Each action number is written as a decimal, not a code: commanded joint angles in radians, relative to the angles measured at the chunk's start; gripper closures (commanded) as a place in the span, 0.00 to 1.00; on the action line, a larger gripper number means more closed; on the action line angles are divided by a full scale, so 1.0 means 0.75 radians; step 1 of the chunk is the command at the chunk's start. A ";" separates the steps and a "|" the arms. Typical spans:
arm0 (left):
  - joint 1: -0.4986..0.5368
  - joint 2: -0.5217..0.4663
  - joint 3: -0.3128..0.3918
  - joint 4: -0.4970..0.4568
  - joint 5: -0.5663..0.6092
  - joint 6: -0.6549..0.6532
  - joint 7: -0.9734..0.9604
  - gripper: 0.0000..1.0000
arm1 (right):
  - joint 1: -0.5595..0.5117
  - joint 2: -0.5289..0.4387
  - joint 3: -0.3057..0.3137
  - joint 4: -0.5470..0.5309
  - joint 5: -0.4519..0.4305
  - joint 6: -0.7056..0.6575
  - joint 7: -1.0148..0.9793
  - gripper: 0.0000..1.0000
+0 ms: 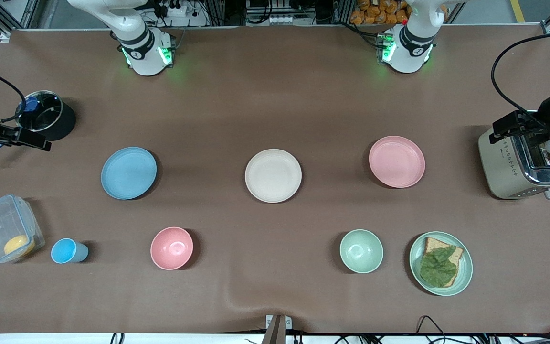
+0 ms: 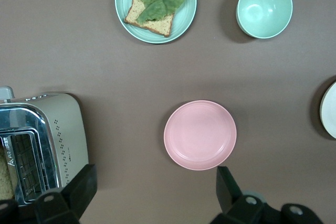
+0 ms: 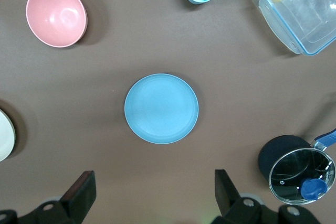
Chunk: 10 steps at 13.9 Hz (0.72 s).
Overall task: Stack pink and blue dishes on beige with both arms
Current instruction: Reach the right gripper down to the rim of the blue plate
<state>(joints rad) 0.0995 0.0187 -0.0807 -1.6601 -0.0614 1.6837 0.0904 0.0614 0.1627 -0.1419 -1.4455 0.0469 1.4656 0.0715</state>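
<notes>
Three plates sit in a row mid-counter, all apart, none stacked: blue plate (image 1: 128, 172) toward right arm's end, beige plate (image 1: 273, 175) in the middle, pink plate (image 1: 396, 161) toward left arm's end.

L gripper (image 2: 155, 192) is up in the air w/ jaws released wide, nothing in them; pink plate (image 2: 200, 135) shows between the fingers (image 2: 81, 187) in left wrist view, toaster (image 2: 39, 145) beside it. In front view L gripper body (image 1: 518, 125) hangs over the toaster (image 1: 523, 162) at the left arm's end of the counter.

R gripper (image 3: 152, 192) also up, jaws released wide, empty; blue plate (image 3: 161, 108) is framed between its fingers (image 3: 79, 192) in right wrist view. In front view R gripper (image 1: 17, 136) is just beside the pot (image 1: 43, 114) w/ glass lid at the right arm's end.

Nearer the front cam than the plates, in a row:
- clear box (image 1: 7, 229) w/ smth yellow inside
- blue cup (image 1: 67, 251)
- pink bowl (image 1: 172, 248)
- green bowl (image 1: 361, 251)
- green plate (image 1: 466, 272) w/ bread (image 1: 435, 244) + leaf (image 1: 439, 267)

Brown counter (image 1: 275, 86) is otherwise bare around the three plates. Both arm bases lit green.
</notes>
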 commanded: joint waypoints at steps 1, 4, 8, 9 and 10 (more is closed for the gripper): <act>0.004 0.012 -0.009 0.035 0.031 -0.036 -0.004 0.00 | -0.014 -0.012 0.011 -0.010 -0.022 -0.007 -0.001 0.00; 0.006 0.012 -0.007 0.035 0.031 -0.040 -0.004 0.00 | -0.014 -0.012 0.013 -0.010 -0.022 -0.007 -0.001 0.00; 0.008 0.014 -0.009 0.033 0.029 -0.050 -0.004 0.00 | -0.029 0.014 0.013 -0.010 -0.022 -0.007 -0.007 0.00; 0.009 0.014 -0.009 0.033 0.029 -0.054 -0.004 0.00 | -0.027 0.032 0.013 -0.008 -0.018 -0.003 -0.017 0.00; 0.009 0.014 -0.009 0.033 0.029 -0.058 -0.004 0.00 | -0.015 0.049 0.013 -0.008 -0.018 -0.003 -0.052 0.00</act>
<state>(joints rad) 0.1007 0.0209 -0.0806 -1.6594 -0.0612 1.6676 0.0904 0.0574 0.1769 -0.1425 -1.4558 0.0465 1.4656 0.0633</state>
